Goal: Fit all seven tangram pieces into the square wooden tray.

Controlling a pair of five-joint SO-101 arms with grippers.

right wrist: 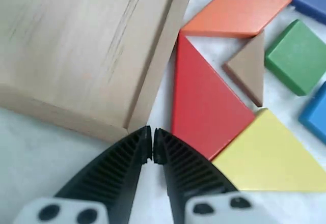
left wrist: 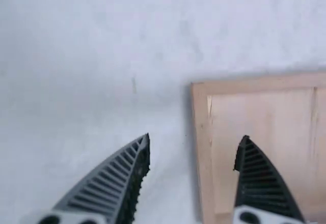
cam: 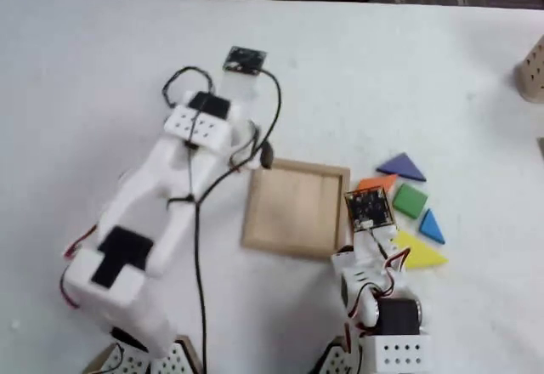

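The square wooden tray (cam: 297, 208) lies empty in the middle of the white table. My left gripper (left wrist: 195, 138) hangs open over a corner of the tray's rim (left wrist: 254, 84), one finger outside it and one above the tray floor; from above, that gripper (cam: 262, 155) is at the tray's far left corner. My right gripper (right wrist: 153, 138) is shut on nothing, just off the tray's near right corner beside the red triangle (right wrist: 204, 107). Beside the tray lie the orange parallelogram (right wrist: 234, 15), brown triangle (right wrist: 249, 68), green square (right wrist: 298, 56), yellow triangle (right wrist: 275, 158), blue triangle (cam: 432, 226) and purple triangle (cam: 400, 168).
A black cable (cam: 200, 246) runs along the left arm to a small board (cam: 245, 59) at the back. A wooden pegged block (cam: 531, 72) stands at the right edge. White table surface stretches to the left and to the far right.
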